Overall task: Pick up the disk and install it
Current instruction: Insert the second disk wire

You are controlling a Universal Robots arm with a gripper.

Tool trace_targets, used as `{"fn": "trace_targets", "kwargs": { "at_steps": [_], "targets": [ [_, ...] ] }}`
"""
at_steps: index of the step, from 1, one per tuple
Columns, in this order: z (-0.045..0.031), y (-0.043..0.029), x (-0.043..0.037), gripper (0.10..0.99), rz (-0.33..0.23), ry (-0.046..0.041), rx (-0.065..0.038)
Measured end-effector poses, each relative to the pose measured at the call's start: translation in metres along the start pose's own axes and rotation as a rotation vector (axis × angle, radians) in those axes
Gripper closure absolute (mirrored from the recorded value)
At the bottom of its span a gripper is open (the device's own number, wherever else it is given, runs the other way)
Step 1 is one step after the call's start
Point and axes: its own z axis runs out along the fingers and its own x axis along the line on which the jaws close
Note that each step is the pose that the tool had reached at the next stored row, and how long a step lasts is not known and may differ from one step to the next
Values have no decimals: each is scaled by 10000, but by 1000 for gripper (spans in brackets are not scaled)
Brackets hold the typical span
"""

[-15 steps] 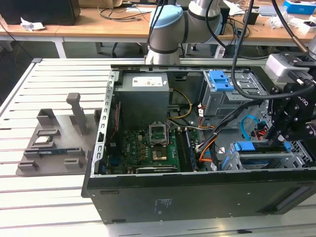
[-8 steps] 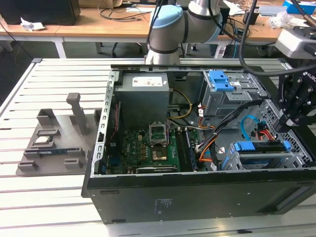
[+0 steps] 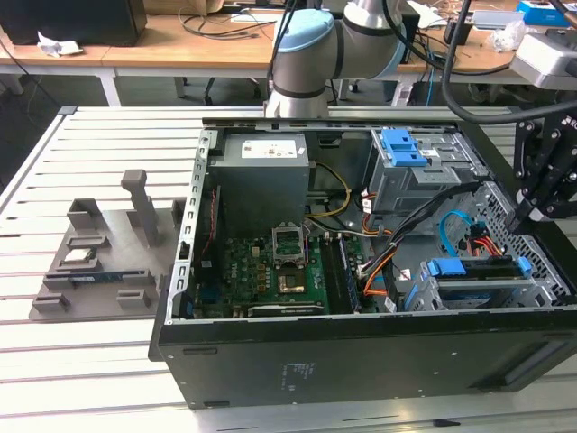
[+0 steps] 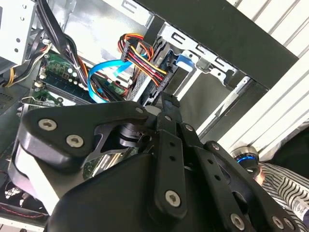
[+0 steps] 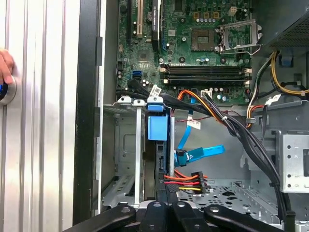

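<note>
So the big black computer case [image 3: 361,361] is lying open on the slatted table [image 3: 90,361], and the arm is hanging over its drive corner at the exterior view's right. The disk [image 3: 478,271] is already sitting edge-up in the grey drive cage [image 3: 541,271], blue bracket showing, with the bundle of coloured cables [image 5: 186,179] right beside its end. The gripper [image 3: 532,212] is hovering just above it, fingers [image 5: 166,210] looking pinched close together on nothing. Looks mostly done to me, though I can't tell if it's fully seated.
</note>
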Motion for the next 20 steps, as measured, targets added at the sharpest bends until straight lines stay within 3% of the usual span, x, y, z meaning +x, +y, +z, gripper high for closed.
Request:
{"fn": "trace_targets", "kwargs": {
  "at_steps": [4, 7, 8, 11, 14, 17, 20],
  "targets": [
    [-2, 0, 0, 973, 0, 1, 0],
    [-3, 0, 0, 784, 0, 1, 0],
    [-3, 1, 0, 784, 0, 0, 0],
    [2, 65, -76, 784, -6, 3, 0],
    [42, 225, -106, 784, -54, 5, 3],
    [108, 292, -108, 784, -404, 25, 25],
    [132, 302, -109, 784, -558, 34, 35]
  ]
}}
